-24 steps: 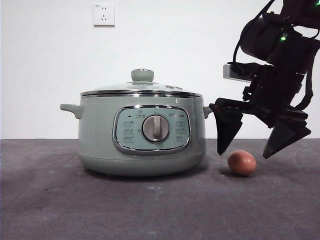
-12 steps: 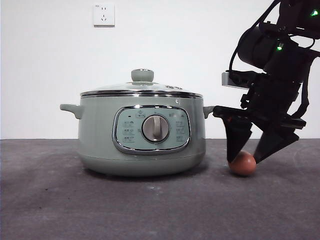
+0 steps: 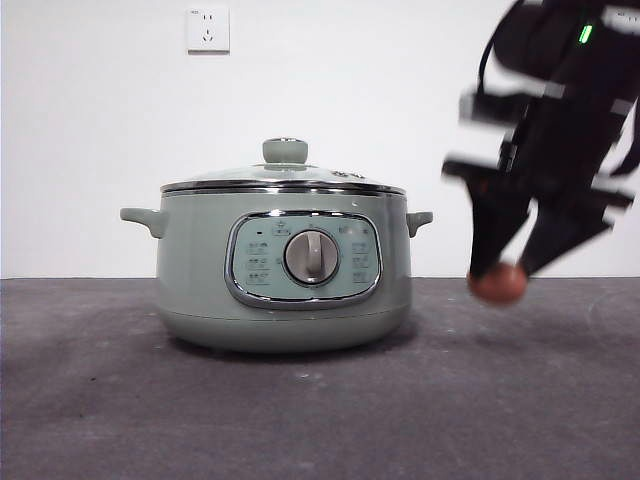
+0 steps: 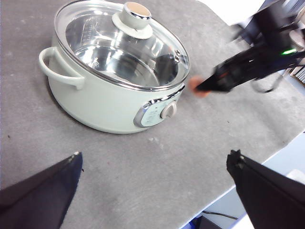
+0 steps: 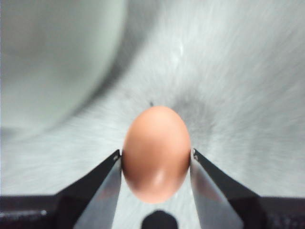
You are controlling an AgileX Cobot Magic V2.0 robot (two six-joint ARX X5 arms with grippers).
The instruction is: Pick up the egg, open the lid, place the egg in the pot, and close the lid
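Reddish-brown egg (image 5: 156, 152) clamped between the two black jaws of the right gripper (image 3: 510, 272), one jaw pressed to each side of the shell. Hung clear of the grey table (image 3: 300, 420) in the front view, off to the right of the pot (image 3: 285, 265) and apart from it, roughly level with the pot's lower half. Blurred there, arm and egg (image 3: 498, 284) alike, so the exact contact along the jaw tips only readable from the right wrist view. Seen from the left wrist view as a smear of orange (image 4: 199, 88) at the end of the dark right gripper (image 4: 209, 86), just beside the pot's rim.

Pale sage-green pot stood upright on the table, dial (image 3: 311, 257) and chrome-framed panel facing the low camera, small handles out to either side. Glass lid (image 3: 285, 178) seated flat on the pot, metal rim all round, pale-green knob (image 3: 285, 151) on top. Through the glass (image 4: 119, 45), shiny bare inner bowl.

Left gripper (image 4: 152, 191) spread wide, jaws far apart and gripping nothing, held above the table on the near side of the pot (image 4: 114, 81), well away from lid and egg.

White wall behind, with a socket (image 3: 207, 29) high up.
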